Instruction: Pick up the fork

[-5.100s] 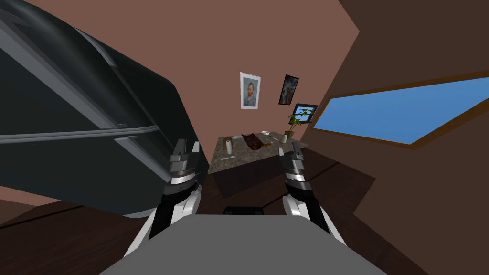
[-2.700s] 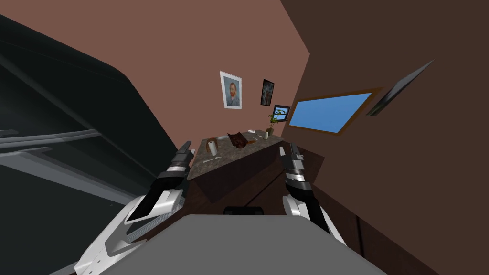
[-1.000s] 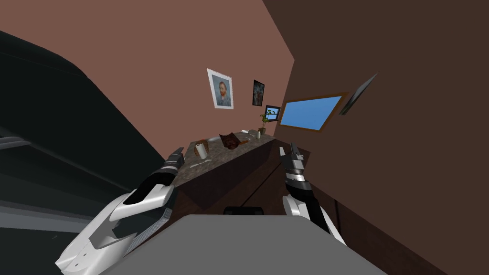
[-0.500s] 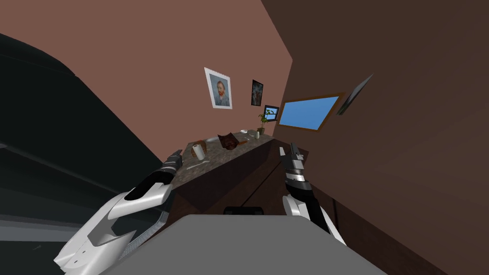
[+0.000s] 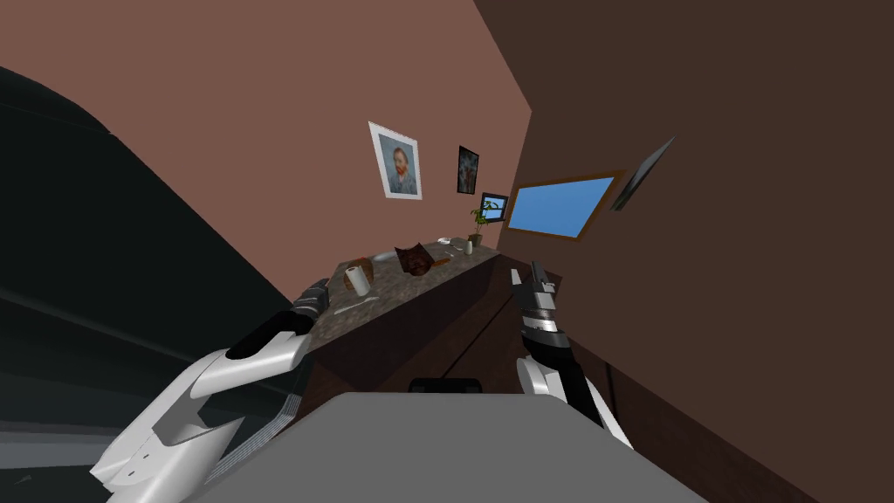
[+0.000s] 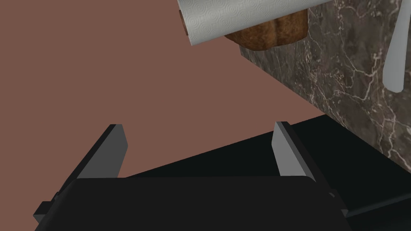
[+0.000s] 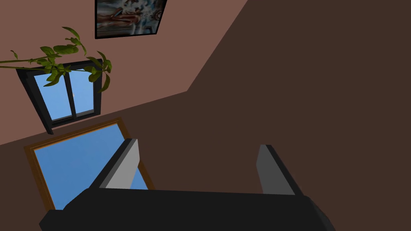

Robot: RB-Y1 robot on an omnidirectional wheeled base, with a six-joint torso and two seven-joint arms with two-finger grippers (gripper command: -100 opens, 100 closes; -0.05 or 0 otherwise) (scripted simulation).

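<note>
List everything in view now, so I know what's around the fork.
fork: one, light grey, flat on the counter's near end.
counter: one, dark marbled top, along the pinkish wall.
paper roll: one, white, on the counter beyond the fork.
brown lump: one, behind the paper roll.
dark brown object: one, mid-counter.
plant: one, green, counter's far end.
portrait: one, white-framed, on the pinkish wall.
large window: one, blue, on the dark brown wall.
dark appliance: one, black, to my left.
left pincer: one, open, at the counter's near corner, beside the fork.
right pincer: one, open, held up off the counter's right.
</note>
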